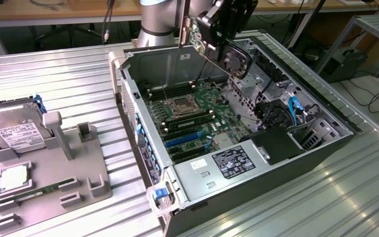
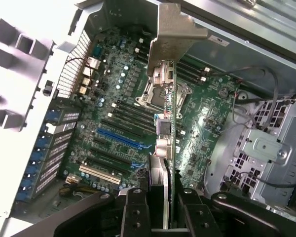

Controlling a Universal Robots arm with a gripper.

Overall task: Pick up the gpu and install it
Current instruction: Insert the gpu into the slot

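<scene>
My gripper (image 1: 224, 22) is shut on the gpu (image 1: 232, 57), a green card with a black round fan shroud, hanging tilted above the open computer case (image 1: 321, 118). The card sits over the far part of the motherboard (image 1: 193, 118), well clear of the blue expansion slots (image 1: 183, 140). In the wrist view the gpu (image 2: 166, 143) is edge-on between my black fingers (image 2: 135, 212), its silver end bracket (image 2: 175, 34) pointing away from the camera. Below it lie the motherboard (image 2: 123, 98) and a blue slot (image 2: 119, 139).
A grey fixture tray (image 1: 51, 168) at the exterior view's left holds a hard drive (image 1: 15, 131), a processor (image 1: 15, 178) and a memory stick (image 1: 35, 193). The case has a silver-grey power supply (image 1: 278, 145) and a drive cage (image 2: 266, 148). The grey ribbed table (image 1: 308, 197) surrounds it.
</scene>
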